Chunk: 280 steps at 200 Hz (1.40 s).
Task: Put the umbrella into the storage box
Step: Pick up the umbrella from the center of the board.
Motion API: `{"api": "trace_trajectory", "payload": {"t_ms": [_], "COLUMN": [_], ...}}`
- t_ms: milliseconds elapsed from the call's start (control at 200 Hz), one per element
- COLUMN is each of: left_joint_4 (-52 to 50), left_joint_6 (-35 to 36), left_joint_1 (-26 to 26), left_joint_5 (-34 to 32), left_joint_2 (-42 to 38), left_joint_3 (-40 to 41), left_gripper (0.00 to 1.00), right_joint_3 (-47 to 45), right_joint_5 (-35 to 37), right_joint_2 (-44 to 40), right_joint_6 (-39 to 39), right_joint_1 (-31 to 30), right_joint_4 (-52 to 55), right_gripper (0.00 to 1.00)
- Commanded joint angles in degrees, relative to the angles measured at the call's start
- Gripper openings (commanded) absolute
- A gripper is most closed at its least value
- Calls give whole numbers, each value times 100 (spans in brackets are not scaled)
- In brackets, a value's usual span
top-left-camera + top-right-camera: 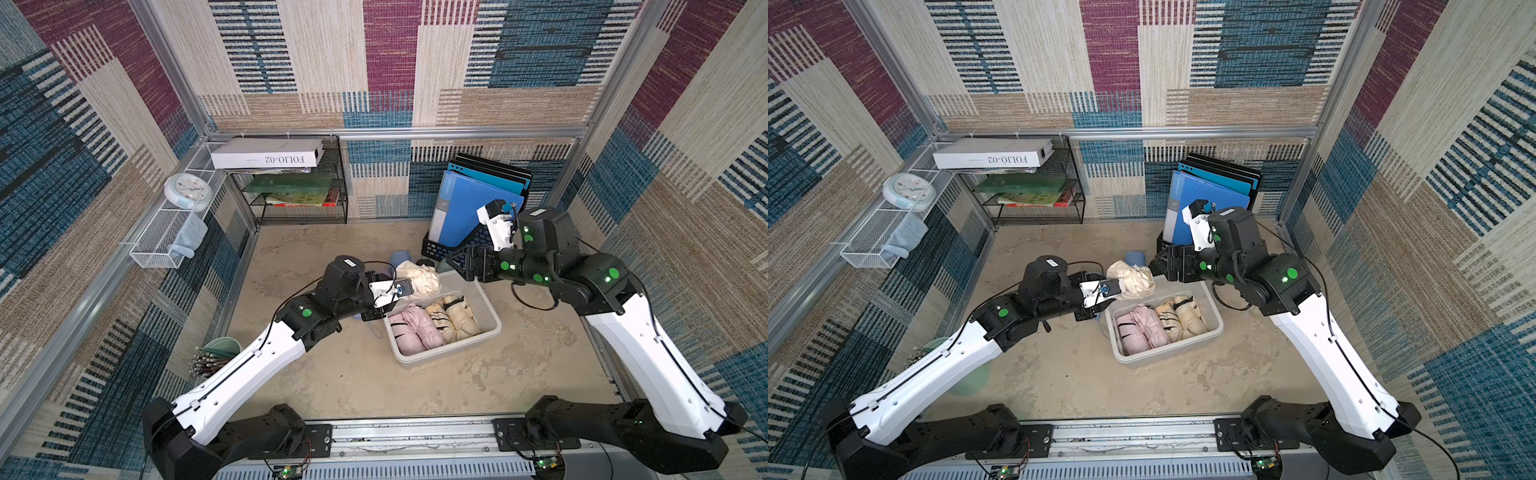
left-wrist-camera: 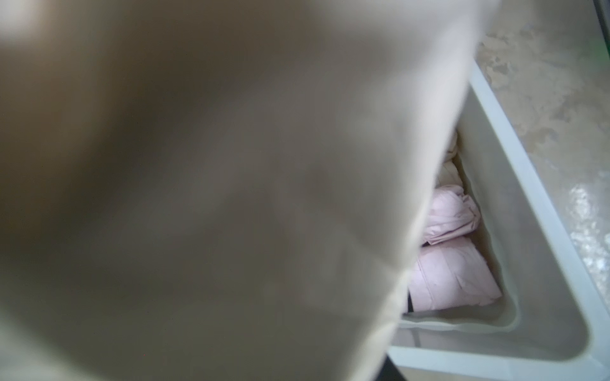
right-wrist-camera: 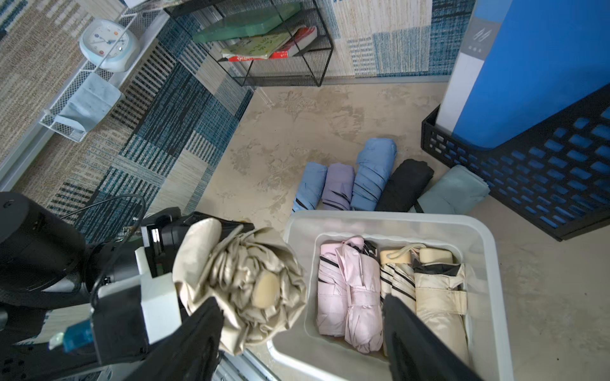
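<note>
left gripper (image 3: 204,240) is clamping the beige folded umbrella (image 3: 244,283), cap end pointing at the right gripper (image 3: 300,300), whose jaws are gaping wide and empty, storage box (image 3: 396,222) sitting just below both.

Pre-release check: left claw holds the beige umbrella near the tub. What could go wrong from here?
1. The beige folded fabric umbrella, gripped by the left claw, hangs over a corner rim of the off-white plastic storage box, not its middle; released here it may tip out.
2. The pink umbrella, striped umbrella and cream umbrella already fill most of the box, so it may perch on top.
3. Its folds look loose; the open right claw close by could snag them.
</note>
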<state>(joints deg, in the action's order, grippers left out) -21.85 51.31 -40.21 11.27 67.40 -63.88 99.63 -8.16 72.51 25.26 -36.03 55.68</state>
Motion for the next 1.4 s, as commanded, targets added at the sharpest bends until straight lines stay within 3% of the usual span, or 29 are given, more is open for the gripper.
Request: {"api": "trace_trajectory", "payload": {"t_ms": [0, 200, 356, 541, 857, 1127, 1398], "left_joint_4": [166, 552, 845, 1176, 1442, 1646, 1988], "left_joint_6": [2136, 3426, 3837, 4159, 4369, 4447, 4308], "left_joint_1": [-173, -416, -494, -611, -728, -741, -738], "left_joint_5": [102, -178, -169, -169, -96, -131, -306], "left_joint_2": [134, 418, 537, 575, 726, 813, 751], "left_joint_3": [-96, -181, -241, -190, -234, -294, -223], "left_gripper": [0, 0, 0, 0, 0, 0, 0], "right_joint_3": [424, 464, 29, -626, -1369, -1811, -1994], "right_joint_5": [-673, -1536, -1967, -2382, -2879, -3037, -3094], "right_joint_2": [329, 667, 707, 665, 663, 631, 571], "right_joint_6": [-134, -346, -542, -625, -596, -498, -301], "right_joint_1": [-2, -5, -11, -14, -9, 0, -1], "right_joint_4": [815, 1073, 1042, 760, 236, -313, -634], "right_gripper": [82, 90, 96, 97, 80, 80, 50]}}
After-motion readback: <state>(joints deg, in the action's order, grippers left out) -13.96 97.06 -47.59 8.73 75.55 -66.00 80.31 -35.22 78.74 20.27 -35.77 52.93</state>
